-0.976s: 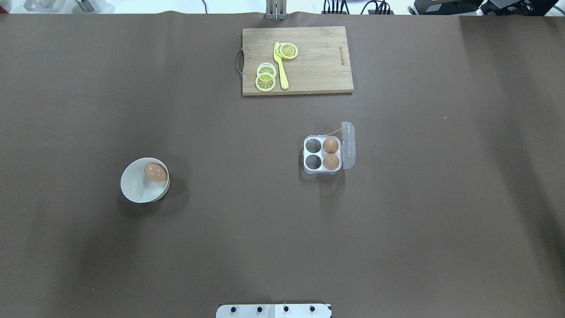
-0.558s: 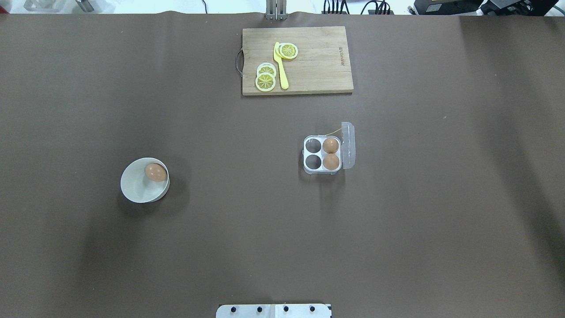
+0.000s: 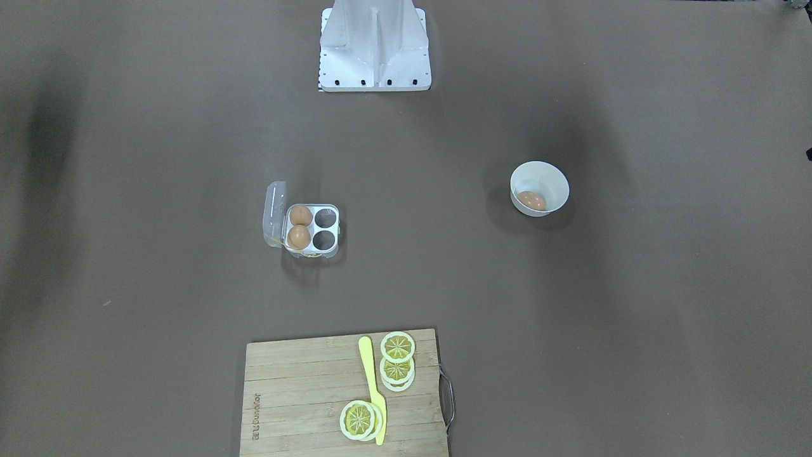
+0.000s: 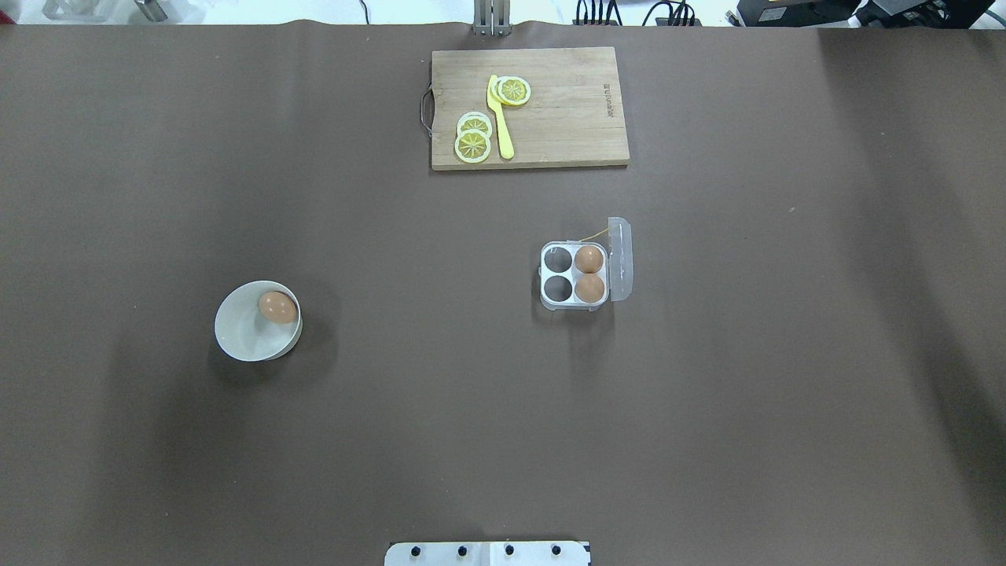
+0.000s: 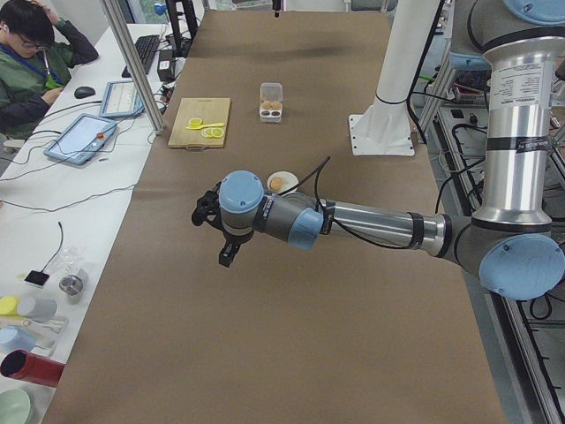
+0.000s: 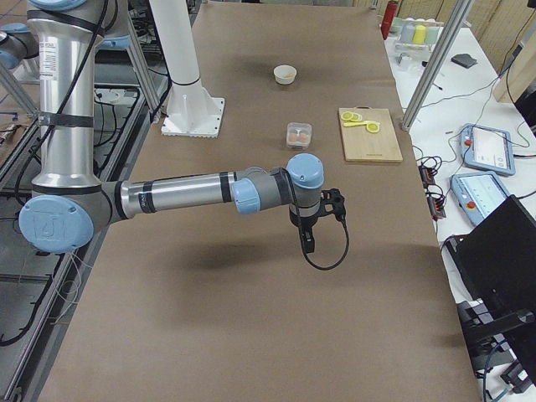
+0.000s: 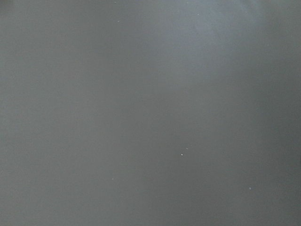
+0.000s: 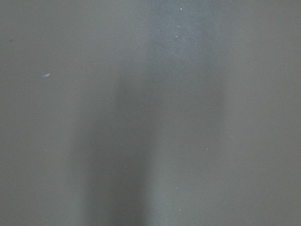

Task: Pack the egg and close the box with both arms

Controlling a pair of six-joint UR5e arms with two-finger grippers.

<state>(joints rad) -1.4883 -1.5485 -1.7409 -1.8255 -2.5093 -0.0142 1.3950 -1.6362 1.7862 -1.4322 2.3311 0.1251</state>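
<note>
Held above the bench (image 4: 471,409), well apart from egg (image 4: 277,307) and box (image 4: 543,274): left pincer (image 5: 226,254), right pincer (image 6: 308,243). Cannot tell whether open or closed.

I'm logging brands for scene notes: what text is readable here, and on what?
"Joyoung", it seems: printed sideways on the cutting board; the marks beside it are too small to read.
Label on the left arm: too blurred to read.
Nothing else legible.

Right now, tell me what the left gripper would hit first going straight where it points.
The left gripper points down; its wrist view shows only the bare brown table cover, so it would probably meet that first.
</note>
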